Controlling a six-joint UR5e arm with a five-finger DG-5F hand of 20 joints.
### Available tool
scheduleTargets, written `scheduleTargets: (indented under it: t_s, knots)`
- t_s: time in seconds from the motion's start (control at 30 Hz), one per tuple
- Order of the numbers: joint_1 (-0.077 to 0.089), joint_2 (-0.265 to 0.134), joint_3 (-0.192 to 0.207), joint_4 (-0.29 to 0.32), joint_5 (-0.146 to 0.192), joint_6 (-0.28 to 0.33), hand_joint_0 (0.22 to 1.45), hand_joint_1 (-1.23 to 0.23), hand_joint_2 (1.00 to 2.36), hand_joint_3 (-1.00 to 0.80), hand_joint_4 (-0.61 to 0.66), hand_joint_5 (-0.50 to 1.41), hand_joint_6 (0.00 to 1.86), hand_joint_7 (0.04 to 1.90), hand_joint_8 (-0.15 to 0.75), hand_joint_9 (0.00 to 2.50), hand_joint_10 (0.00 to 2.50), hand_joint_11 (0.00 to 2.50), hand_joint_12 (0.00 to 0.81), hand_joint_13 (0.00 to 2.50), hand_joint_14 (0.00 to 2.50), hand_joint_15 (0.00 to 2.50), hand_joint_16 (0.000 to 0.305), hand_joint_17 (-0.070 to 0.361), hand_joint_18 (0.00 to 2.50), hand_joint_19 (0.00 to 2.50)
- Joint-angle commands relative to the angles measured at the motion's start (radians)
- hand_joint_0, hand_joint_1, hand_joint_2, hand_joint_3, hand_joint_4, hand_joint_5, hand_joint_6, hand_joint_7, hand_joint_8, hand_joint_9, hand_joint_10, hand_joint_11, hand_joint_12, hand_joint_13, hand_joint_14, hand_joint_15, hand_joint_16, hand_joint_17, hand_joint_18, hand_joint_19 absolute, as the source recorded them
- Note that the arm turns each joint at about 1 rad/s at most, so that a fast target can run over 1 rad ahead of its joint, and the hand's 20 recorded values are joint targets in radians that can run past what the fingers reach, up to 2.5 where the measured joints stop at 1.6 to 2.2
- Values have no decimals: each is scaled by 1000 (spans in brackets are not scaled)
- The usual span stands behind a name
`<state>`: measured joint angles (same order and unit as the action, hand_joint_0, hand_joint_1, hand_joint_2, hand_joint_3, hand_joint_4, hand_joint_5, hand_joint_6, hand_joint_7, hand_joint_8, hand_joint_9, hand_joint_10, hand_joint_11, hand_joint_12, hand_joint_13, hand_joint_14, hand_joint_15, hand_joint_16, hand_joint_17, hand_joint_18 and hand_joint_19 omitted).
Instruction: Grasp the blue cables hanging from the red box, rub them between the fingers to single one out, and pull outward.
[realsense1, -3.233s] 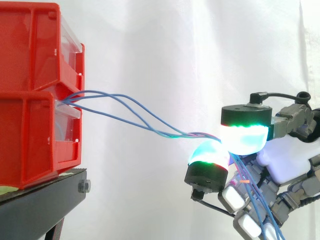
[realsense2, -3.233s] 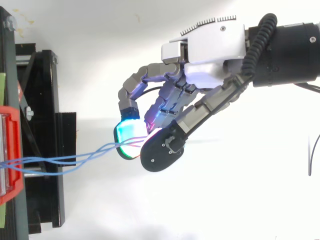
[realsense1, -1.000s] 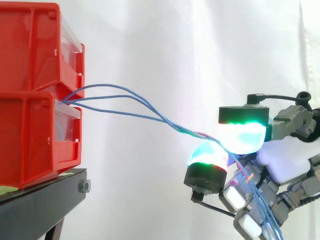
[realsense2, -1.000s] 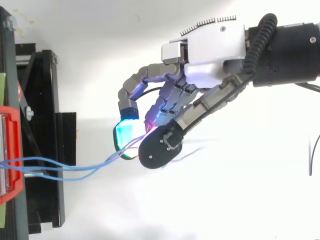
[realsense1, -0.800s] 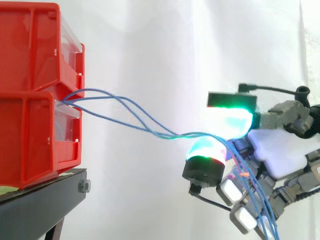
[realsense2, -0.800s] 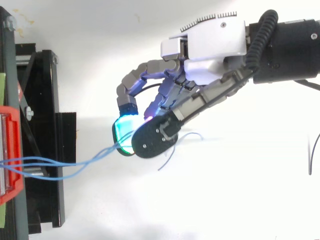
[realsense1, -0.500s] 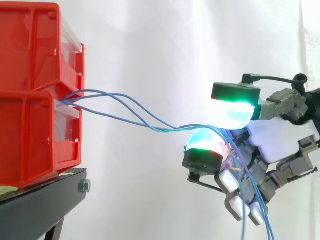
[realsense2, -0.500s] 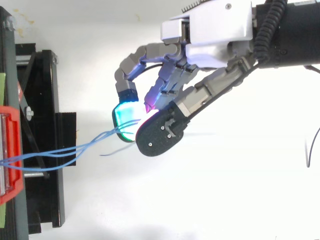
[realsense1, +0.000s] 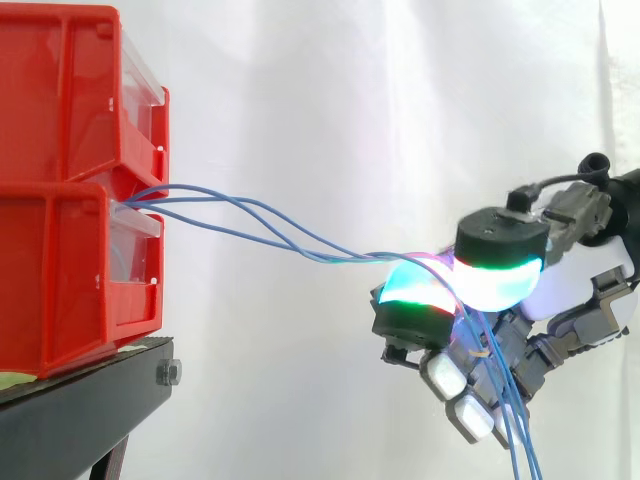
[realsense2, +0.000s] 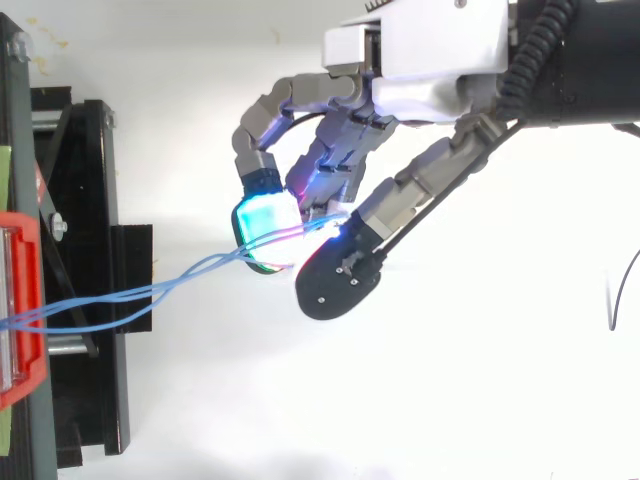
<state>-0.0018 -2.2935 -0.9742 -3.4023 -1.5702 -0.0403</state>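
Black stand (realsense1: 80, 405) in the side view's lower left, hex nut (realsense1: 168, 373) on its right end, slanted leg (realsense1: 112, 460) below. White curtain (realsense1: 330, 120) behind. From the top: silver bolt (realsense2: 60, 228) near the stand's left edge, pale green strip (realsense2: 5, 170) along that edge.

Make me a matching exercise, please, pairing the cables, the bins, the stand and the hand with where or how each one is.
Things:
1. cables
2. bins
3. stand
4. hand

Places or states:
A. black, under the bins
B. red, stacked one on the other
C. blue, pinched in the fingers
D. curled, coming in from the right

Pairs: 1-C, 2-B, 3-A, 4-D
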Motion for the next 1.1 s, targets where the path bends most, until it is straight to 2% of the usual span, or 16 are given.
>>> scheduleTargets:
  t_s: [0.0, 0.1, 0.17, 0.27, 0.53, 1.07]
  knots:
    - [0, 0, 0, 0, 1, -12, 740, -952, 1000, -500, 60, -179, 896, 1004, 239, 794, 14, 463, 365, 763, 21, 527, 46, 104, 701, 516]
    - [0, -1, 0, 0, 1, -13, 637, -908, 1000, -500, 81, -167, 881, 1021, 245, 826, 15, 476, 361, 761, 20, 542, 46, 104, 696, 543]
    - [-1, 0, 0, 0, 1, -13, 545, -807, 1000, -500, 94, -156, 872, 1042, 258, 862, 14, 476, 373, 779, 20, 553, 47, 107, 706, 565]
    - [0, -1, 0, 0, 1, -13, 499, -745, 1000, -500, 95, -146, 866, 1058, 273, 902, 14, 480, 390, 797, 20, 555, 50, 113, 723, 576]
    - [0, -1, 0, 0, 1, -13, 527, -701, 1000, -500, 78, -141, 855, 1114, 267, 915, 14, 478, 384, 790, 21, 571, 50, 112, 689, 601]
    - [0, 0, 0, 0, 1, -12, 498, -653, 1002, -454, 60, -142, 852, 1124, 276, 901, 16, 466, 403, 775, 20, 569, 53, 120, 655, 624]
